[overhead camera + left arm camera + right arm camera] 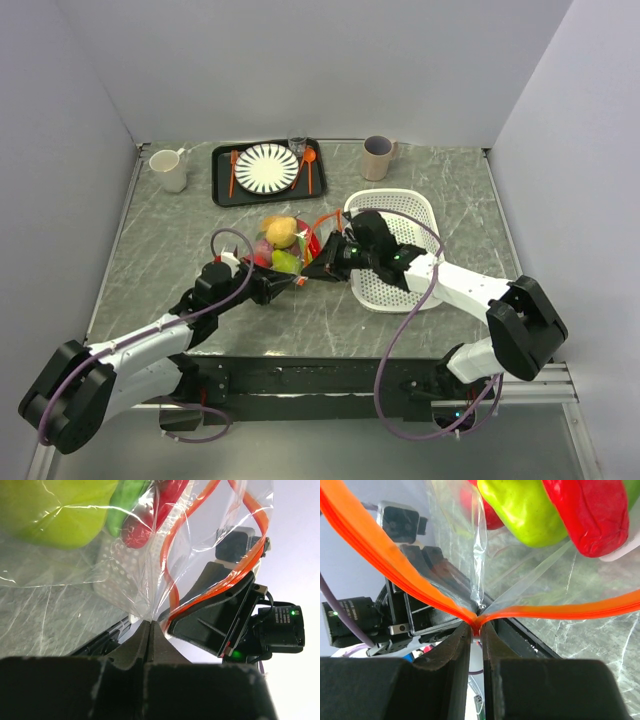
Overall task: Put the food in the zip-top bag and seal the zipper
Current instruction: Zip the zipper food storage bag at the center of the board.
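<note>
We see the bag (283, 247) near the middle of the table (170, 250), just left of the white basket (400, 197). The food (282, 232) is inside it: a yellow-orange piece on top, with green and red ones below. Through the clear film the right wrist view shows a green piece (520, 510) and a red piece (592, 515) close together.

Both arms reach in to the bag's near edge and their tips sit very near each other. We cannot tell whether they touch.

The left gripper (150, 624) has its jaws pressed fully together on a thin pleat of the clear film, just beside the zipper (240, 575). It does not hold the orange strip itself.

The right gripper (477, 628) is almost closed, with only a narrow slit between its fingers (455, 650). It pinches the zipper at the tips. From that pinch the strip parts into 2 orange bands, 1 curving up to the left and 1 running off to the right, so the mouth stands unsealed there.

At the far side a black tray (222, 190) carries a striped plate (267, 167), an orange fork (233, 172), an orange spoon (309, 165) and a small glass (297, 145). A white mug (170, 170) stands left of the tray and a beige cup (377, 157) right of it.
</note>
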### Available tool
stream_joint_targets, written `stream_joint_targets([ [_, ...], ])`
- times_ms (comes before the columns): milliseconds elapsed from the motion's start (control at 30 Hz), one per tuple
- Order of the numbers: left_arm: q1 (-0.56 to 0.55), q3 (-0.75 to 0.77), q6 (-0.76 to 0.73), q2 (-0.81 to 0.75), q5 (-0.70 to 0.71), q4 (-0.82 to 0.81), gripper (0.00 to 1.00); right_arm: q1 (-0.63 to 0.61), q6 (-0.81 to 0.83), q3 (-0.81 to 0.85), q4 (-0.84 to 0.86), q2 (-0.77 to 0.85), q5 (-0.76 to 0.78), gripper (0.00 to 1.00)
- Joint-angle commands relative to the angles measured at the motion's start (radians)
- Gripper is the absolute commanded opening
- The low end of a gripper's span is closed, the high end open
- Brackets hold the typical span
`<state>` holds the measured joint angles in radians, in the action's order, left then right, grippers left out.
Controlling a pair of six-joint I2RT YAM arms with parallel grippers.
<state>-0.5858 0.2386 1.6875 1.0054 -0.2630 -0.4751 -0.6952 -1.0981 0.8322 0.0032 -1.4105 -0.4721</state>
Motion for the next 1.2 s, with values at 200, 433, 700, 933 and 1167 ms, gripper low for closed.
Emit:
stream_joint_targets([
  [200, -0.003, -0.039, -0.014, -0.013, -0.033, -0.013, 0.01, 0.077, 0.050, 0.065, 0.026, 0.010, 0.029, 0.17],
  [433, -0.002, -0.061, -0.009, -0.068, -0.016, 0.029, 0.01, 0.126, 0.075, 0.068, 0.003, 0.030, 0.043, 0.17],
  [700, 0.000, -0.021, -0.058, -0.131, 0.025, 0.147, 0.01, 0.154, 0.095, 0.076, -0.017, 0.022, 0.033, 0.17],
  [933, 0.000, 0.031, -0.115, -0.211, 0.094, 0.297, 0.01, 0.178, 0.112, 0.087, -0.022, 0.007, 0.027, 0.18],
  [1167, 0.001, 0.071, -0.149, -0.243, 0.119, 0.378, 0.01, 0.194, 0.124, 0.100, -0.026, -0.018, 0.016, 0.18],
])
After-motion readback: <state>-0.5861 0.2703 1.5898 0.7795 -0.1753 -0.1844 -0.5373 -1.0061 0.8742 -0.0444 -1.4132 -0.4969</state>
